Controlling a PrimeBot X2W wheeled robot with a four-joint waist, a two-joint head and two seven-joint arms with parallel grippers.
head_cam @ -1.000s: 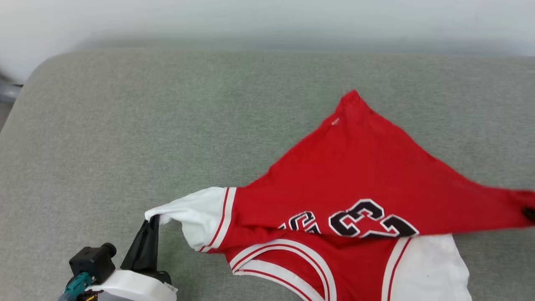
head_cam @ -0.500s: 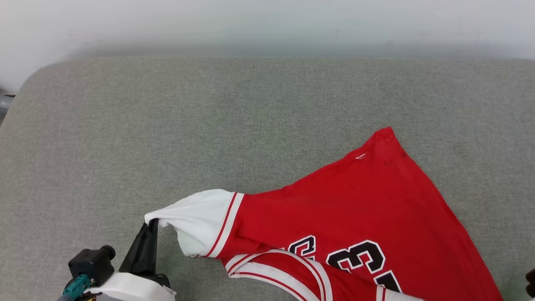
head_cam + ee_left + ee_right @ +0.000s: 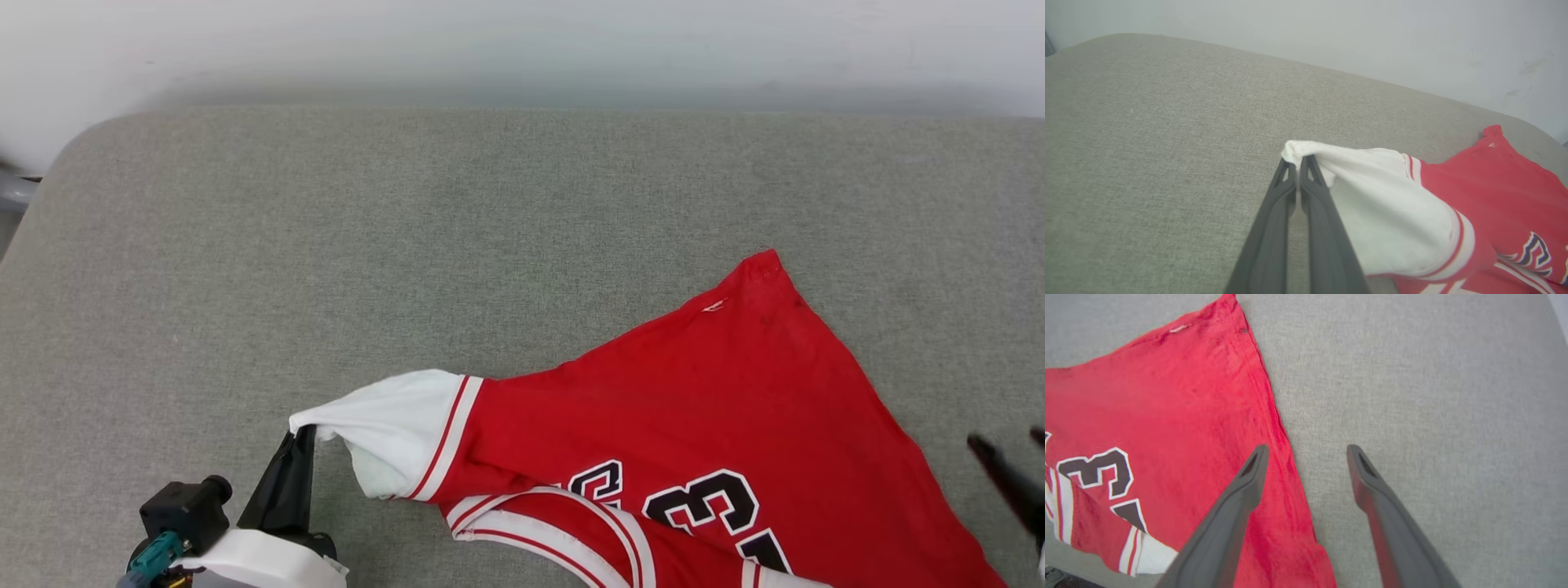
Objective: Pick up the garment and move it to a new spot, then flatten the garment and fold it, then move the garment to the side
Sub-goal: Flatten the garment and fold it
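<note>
The garment [image 3: 702,425], red with a white sleeve and black "23" lettering, lies spread over the lower right of the grey surface. My left gripper [image 3: 300,437] is shut on the tip of the white sleeve [image 3: 1372,196], holding it a little above the surface; the left wrist view has the closed fingertips [image 3: 1297,161] pinching that white fabric. My right gripper [image 3: 1308,451] stands open over the garment's right edge [image 3: 1167,396], one finger above the red cloth and one above the bare surface, with nothing between them. In the head view it [image 3: 1006,438] enters at the right edge.
The grey cushioned surface [image 3: 408,245] stretches wide to the left and back, with a rounded far-left corner. A white wall [image 3: 522,41] stands behind it. A grey object [image 3: 12,192] shows past the left edge.
My right gripper has opened and let go of the red cloth, which now lies flat on the surface. The head camera shifted. The left gripper keeps hold of the sleeve.
</note>
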